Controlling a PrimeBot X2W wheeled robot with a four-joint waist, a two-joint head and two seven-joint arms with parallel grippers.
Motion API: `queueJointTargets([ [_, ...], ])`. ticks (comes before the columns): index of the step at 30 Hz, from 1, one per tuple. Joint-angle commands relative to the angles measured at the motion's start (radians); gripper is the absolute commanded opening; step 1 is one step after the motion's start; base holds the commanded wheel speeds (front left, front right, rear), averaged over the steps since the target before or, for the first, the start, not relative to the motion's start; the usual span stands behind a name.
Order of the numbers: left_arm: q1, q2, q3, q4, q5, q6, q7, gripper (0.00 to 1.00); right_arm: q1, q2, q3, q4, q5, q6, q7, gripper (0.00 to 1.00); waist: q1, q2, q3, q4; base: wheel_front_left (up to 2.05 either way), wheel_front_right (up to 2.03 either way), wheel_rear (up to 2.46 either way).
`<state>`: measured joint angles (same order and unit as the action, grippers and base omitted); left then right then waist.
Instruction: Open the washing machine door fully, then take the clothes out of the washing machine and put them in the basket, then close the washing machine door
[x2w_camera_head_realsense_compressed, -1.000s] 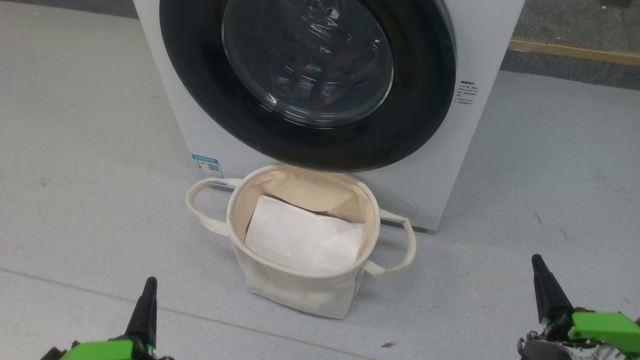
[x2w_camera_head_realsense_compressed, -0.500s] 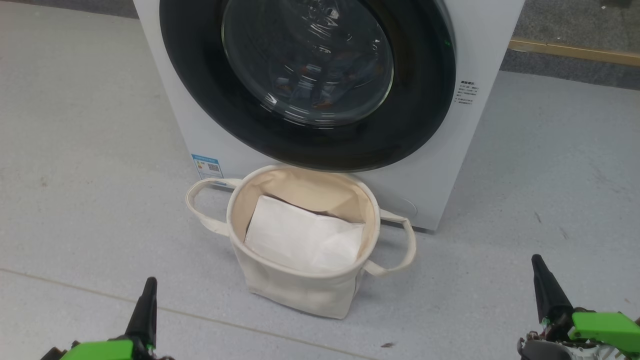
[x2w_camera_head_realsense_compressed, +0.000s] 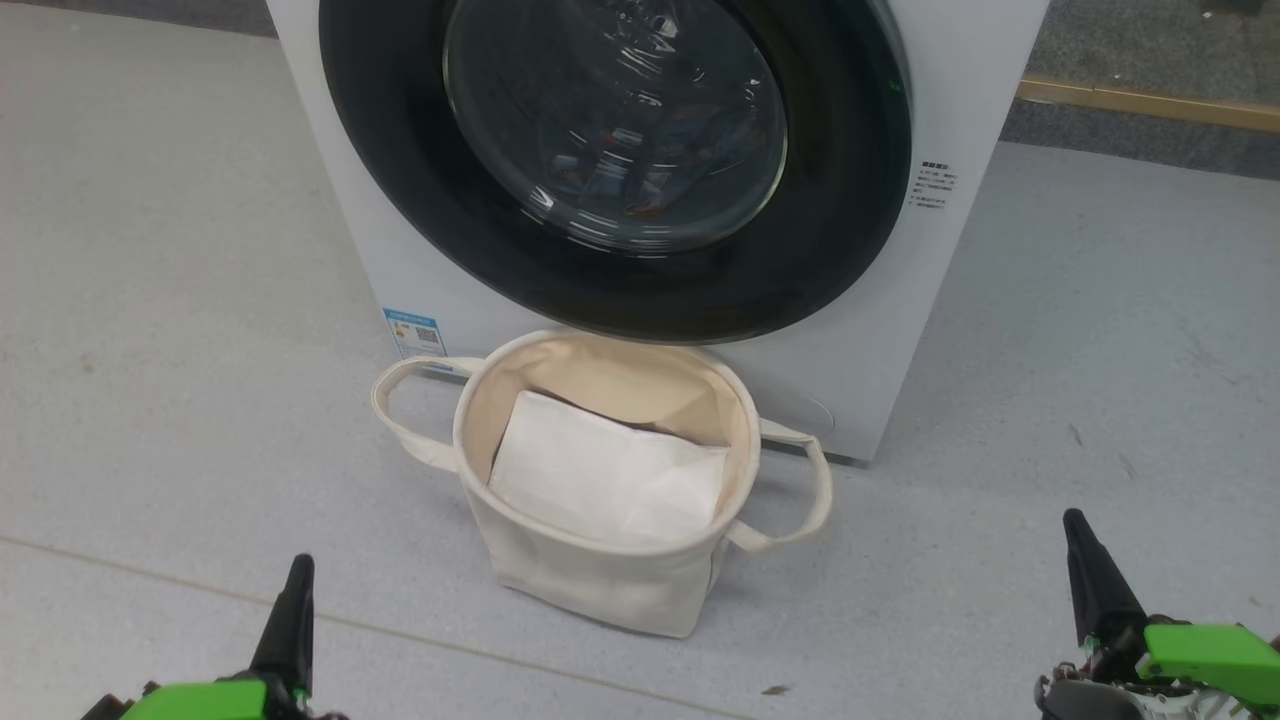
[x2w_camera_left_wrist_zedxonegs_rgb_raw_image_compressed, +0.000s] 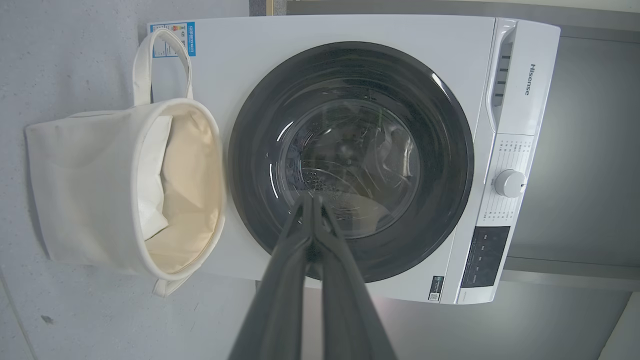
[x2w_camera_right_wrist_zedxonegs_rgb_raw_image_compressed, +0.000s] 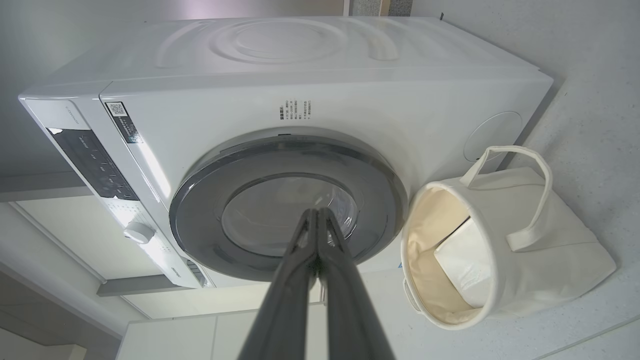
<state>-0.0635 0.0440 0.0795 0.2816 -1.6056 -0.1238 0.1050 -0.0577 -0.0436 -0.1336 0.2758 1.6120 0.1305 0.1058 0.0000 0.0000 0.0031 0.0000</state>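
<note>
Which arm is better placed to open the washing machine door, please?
Probably the right: the washing machine door is closed, its rim seems raised on that side, where the right claw sits.

place: laundry area | evidence: washing machine (x2w_camera_head_realsense_compressed: 870, 350), basket (x2w_camera_head_realsense_compressed: 590, 580) (grey speckled floor (x2w_camera_head_realsense_compressed: 180, 400))

door rim (x2w_camera_head_realsense_compressed: 420, 200) — glossy black | glass centre (x2w_camera_head_realsense_compressed: 615, 120) — clear, shiny | basket (x2w_camera_head_realsense_compressed: 600, 585) — matt cream canvas

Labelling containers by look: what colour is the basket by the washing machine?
The basket is plain cream, unpatterned; the head view shows it best.
</note>
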Motion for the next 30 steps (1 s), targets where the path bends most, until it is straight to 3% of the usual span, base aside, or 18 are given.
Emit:
queueJointTargets([
  [1, -0.044, 0.006, 0.034, -0.037, -0.003, -0.007, 0.008, 0.00, -0.050, -0.007, 0.020, -0.031, -0.003, 0.000, 0.007, 0.00, 0.0000, 0.0000, 0.000, 0.000, 0.00, 0.00, 0.00],
  [30, -0.044, 0.006, 0.034, -0.037, -0.003, -0.007, 0.008, 0.00, -0.050, -0.007, 0.020, -0.031, -0.003, 0.000, 0.007, 0.00, 0.0000, 0.0000, 0.000, 0.000, 0.00, 0.00, 0.00],
])
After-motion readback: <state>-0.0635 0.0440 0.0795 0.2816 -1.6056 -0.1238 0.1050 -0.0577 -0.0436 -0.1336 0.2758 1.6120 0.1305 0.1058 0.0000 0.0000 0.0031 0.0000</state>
